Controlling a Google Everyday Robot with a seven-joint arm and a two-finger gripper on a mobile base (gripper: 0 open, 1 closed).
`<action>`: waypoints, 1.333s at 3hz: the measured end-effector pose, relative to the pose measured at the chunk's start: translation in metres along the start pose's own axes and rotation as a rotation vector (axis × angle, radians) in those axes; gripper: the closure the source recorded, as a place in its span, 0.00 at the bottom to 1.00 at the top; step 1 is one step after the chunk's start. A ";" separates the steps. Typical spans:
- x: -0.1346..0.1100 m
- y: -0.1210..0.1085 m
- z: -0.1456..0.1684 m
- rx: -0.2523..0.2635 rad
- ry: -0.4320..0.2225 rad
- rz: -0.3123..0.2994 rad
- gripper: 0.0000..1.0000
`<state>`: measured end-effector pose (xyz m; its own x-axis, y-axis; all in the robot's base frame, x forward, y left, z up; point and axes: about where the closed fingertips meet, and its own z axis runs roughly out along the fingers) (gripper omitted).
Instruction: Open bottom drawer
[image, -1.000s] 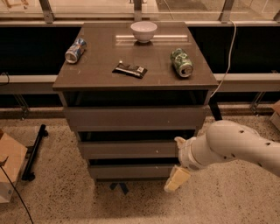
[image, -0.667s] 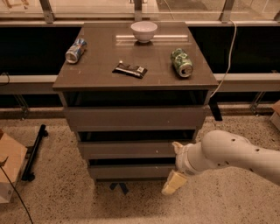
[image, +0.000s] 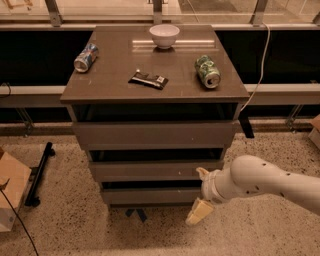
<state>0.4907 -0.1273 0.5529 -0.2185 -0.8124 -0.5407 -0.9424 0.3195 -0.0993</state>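
The grey drawer cabinet (image: 155, 134) has three drawer fronts stacked. The bottom drawer (image: 150, 196) is the lowest and narrowest front, just above the speckled floor, with a dark gap above it. My gripper (image: 199, 193) comes in from the right on a white arm (image: 260, 182), at the bottom drawer's right end. Its fingers are open, one tan fingertip (image: 202, 173) above the drawer front's level and the other (image: 197, 212) below it. The gripper holds nothing. I cannot tell whether it touches the drawer.
On the cabinet top lie a white bowl (image: 164, 35), a blue can (image: 86, 57) on its side, a green can (image: 207, 71) on its side and a dark snack packet (image: 148, 79). A cardboard box (image: 10, 192) and a black stand (image: 39, 172) are on the floor at left. A white cable (image: 260, 65) hangs at right.
My arm has moved down, with the gripper still near the bottom drawer's right end. The drawers and the things on top have not moved.
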 end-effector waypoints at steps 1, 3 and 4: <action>-0.001 -0.001 0.004 0.015 0.021 0.002 0.00; 0.008 -0.012 0.049 0.011 0.057 -0.013 0.00; 0.023 -0.020 0.079 0.025 0.028 -0.002 0.00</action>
<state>0.5247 -0.1139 0.4768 -0.2243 -0.8259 -0.5174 -0.9361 0.3302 -0.1213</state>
